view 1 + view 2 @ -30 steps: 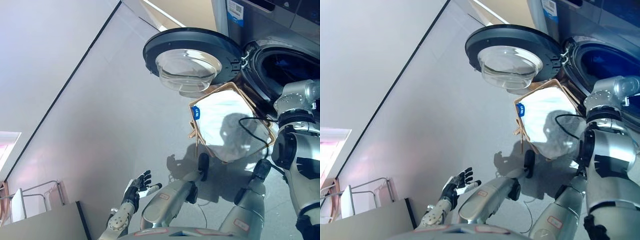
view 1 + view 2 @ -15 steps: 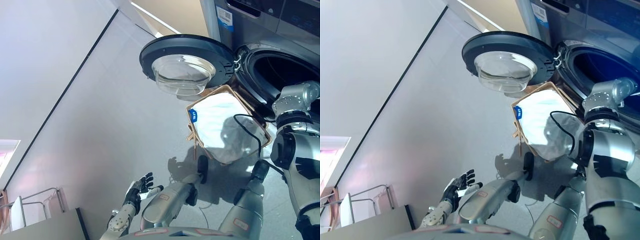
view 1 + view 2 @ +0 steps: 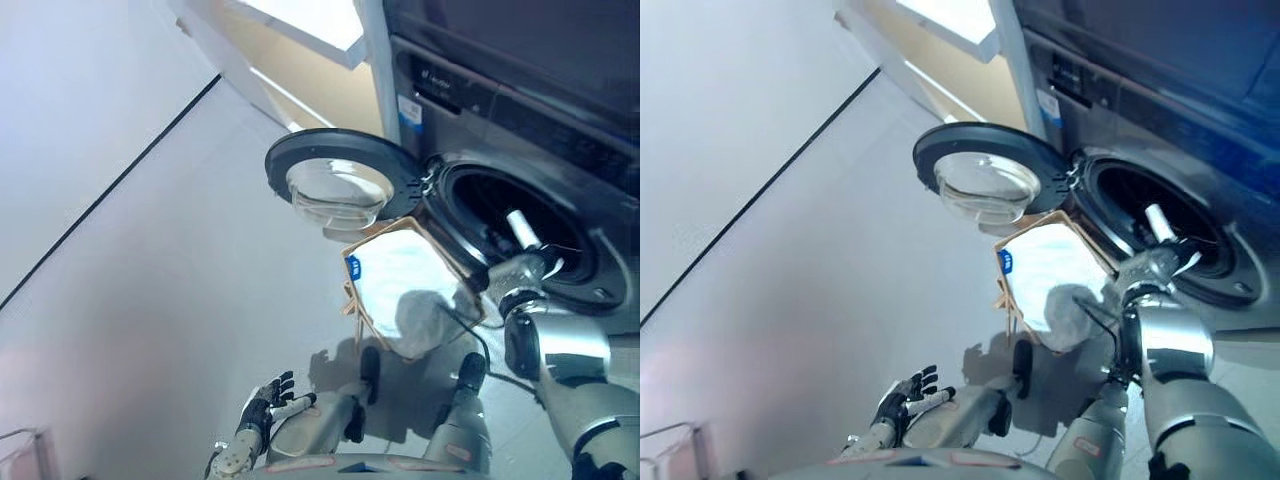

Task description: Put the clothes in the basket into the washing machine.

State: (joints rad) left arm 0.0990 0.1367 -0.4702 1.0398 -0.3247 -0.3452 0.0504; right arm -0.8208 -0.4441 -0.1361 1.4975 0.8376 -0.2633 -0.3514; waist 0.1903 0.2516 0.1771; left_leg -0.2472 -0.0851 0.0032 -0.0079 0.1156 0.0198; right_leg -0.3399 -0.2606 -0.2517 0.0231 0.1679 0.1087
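The dark grey washing machine (image 3: 520, 120) stands at the upper right with its round door (image 3: 335, 185) swung open to the left. Its drum opening (image 3: 500, 215) is dark inside. Right below the door sits the tan basket (image 3: 352, 300) with a white lining and a blue tag; I cannot make out any separate garment in it. My right arm reaches up from the lower right, and my right hand (image 3: 522, 232) is inside the drum opening, only a white tip showing. My left hand (image 3: 262, 405) hangs low at the bottom left, open and holding nothing.
Pale grey floor spreads to the left of the basket, with a dark line where it meets the wall (image 3: 80, 80). A beige panel with a white frame (image 3: 300, 60) stands left of the machine.
The camera has tilted up, so more of the machine shows. My right arm still reaches into the drum opening. The left hand stays low and open.
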